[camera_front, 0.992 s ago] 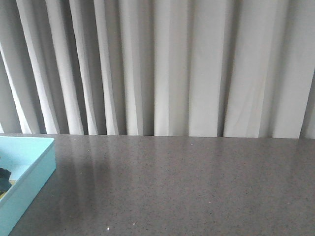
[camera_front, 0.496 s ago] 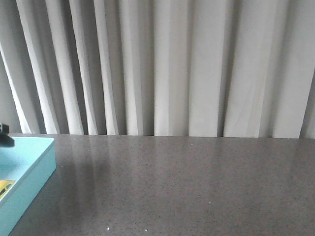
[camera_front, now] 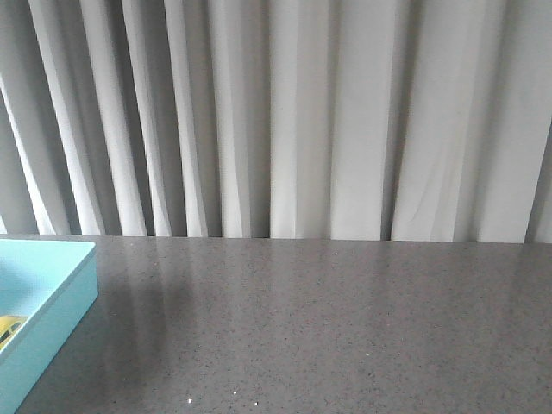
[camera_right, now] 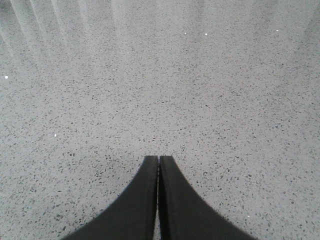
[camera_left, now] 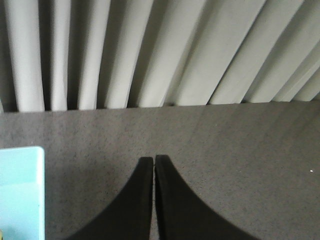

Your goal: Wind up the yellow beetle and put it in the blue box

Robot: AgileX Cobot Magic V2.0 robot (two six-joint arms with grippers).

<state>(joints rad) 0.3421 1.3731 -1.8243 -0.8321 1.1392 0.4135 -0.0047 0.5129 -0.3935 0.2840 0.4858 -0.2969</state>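
The blue box (camera_front: 60, 297) sits at the left edge of the front view, and a corner of it shows in the left wrist view (camera_left: 20, 190). A bit of the yellow beetle (camera_front: 9, 326) lies inside the box at the frame's left edge. My left gripper (camera_left: 154, 159) is shut and empty over the bare grey table, to the side of the box. My right gripper (camera_right: 158, 158) is shut and empty above bare speckled table. Neither gripper shows in the front view.
The grey speckled table (camera_front: 328, 328) runs back to pleated white curtains (camera_front: 302, 121) along its far edge. The curtains also show in the left wrist view (camera_left: 165, 50).
A dark gripper part at the box's left edge a second ago rose and left the front view. The yellow beetle now shows in the box.
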